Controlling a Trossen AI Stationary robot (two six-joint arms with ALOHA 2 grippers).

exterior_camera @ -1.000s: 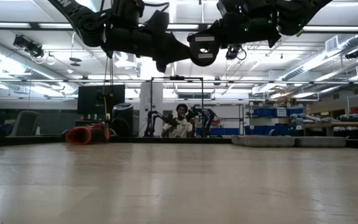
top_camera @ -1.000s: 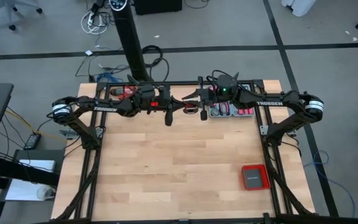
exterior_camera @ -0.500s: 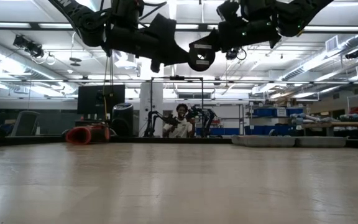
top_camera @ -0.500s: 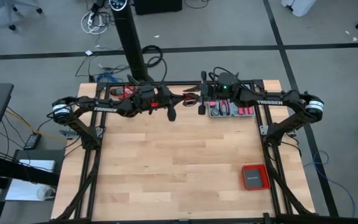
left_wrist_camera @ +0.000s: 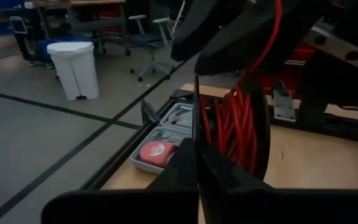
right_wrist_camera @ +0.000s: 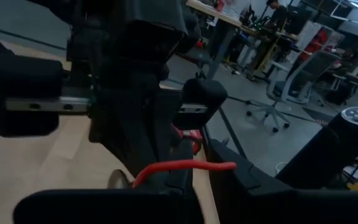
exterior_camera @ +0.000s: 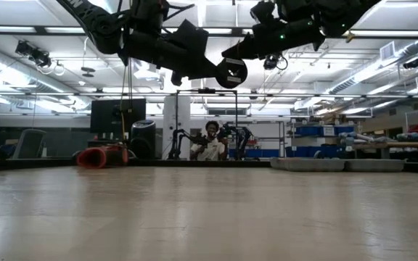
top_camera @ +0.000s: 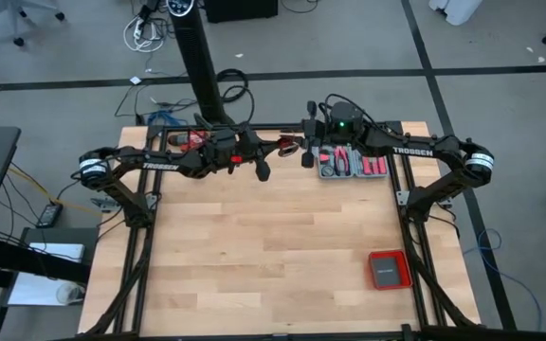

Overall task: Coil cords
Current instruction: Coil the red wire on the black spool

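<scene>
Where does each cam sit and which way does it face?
High: overhead, straight down on the table; both arms meet at its far edge.
Low: table height, facing the room; both arms overhead.
Left wrist: behind the shut left tool, facing the red cord.
Right wrist: behind the right tool, facing the left arm.
Both wrist views share the cord.

The tabletop (top_camera: 273, 246) is evenly lit from above, with hardly any shadows. In the low view, arms are silhouetted by glaring ceiling strip lights (exterior_camera: 216, 30). Both wrist views are dim, with close parts blurred.
</scene>
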